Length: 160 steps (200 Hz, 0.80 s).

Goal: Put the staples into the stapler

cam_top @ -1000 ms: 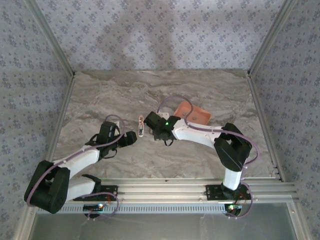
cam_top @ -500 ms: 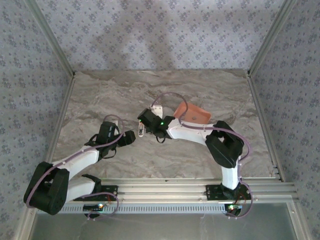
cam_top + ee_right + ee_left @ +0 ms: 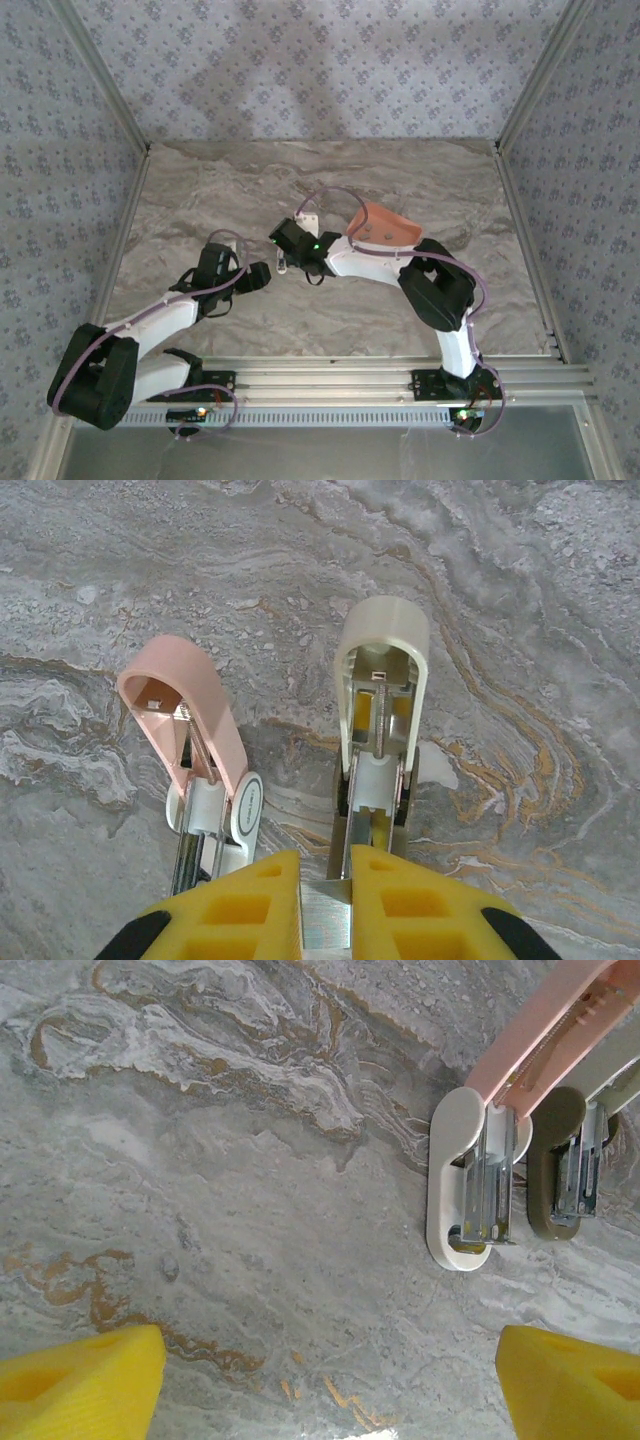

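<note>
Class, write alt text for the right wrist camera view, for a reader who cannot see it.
The right gripper, its yellow fingers closed on a thin grey metal strip, points at the open stapler on a grey marbled table. The stapler's cream cover is swung out toward the picture's top.

Between my left tool's (image 3: 325, 1390) wide-set fingers (image 3: 80, 1385) the bench (image 3: 200, 1210) lay bare across the left and lower frame; the stapler (image 3: 470, 1190) blocked the upper right. From above, my right arm (image 3: 380, 262) and the tray (image 3: 388, 225) barred the centre-right; the upper left stood open.
</note>
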Tool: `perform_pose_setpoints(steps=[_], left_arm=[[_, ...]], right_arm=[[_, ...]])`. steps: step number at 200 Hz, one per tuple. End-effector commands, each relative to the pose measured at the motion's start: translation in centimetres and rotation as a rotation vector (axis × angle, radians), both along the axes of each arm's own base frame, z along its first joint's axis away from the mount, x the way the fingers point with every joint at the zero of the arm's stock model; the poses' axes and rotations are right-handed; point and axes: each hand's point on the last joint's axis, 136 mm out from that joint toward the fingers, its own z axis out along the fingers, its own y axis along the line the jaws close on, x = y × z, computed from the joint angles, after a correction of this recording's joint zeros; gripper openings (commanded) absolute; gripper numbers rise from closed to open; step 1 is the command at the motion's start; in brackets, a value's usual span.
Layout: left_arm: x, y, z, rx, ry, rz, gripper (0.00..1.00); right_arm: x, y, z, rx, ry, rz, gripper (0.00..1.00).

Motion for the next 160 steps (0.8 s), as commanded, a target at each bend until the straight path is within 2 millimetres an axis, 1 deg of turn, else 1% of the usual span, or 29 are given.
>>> perform_pose_setpoints(steps=[1,69,160], left_arm=[[0.6,0.3,0.7,0.022,-0.022,0.001,0.86],[0.7,0.3,0.7,0.026,-0.026,-0.001,0.86],[0.6,0.3,0.7,0.03,-0.027,-0.01,0.86]], right_arm=[[0.4,-0.2,-0.7,-0.011,0.02,-0.029,0.16],[1.2,-1.3,-1.2,-0.017,0.029,-0.055,0.16],[1.2,-0.9,-2.0,-0.01,0.05,-0.053,0.16]])
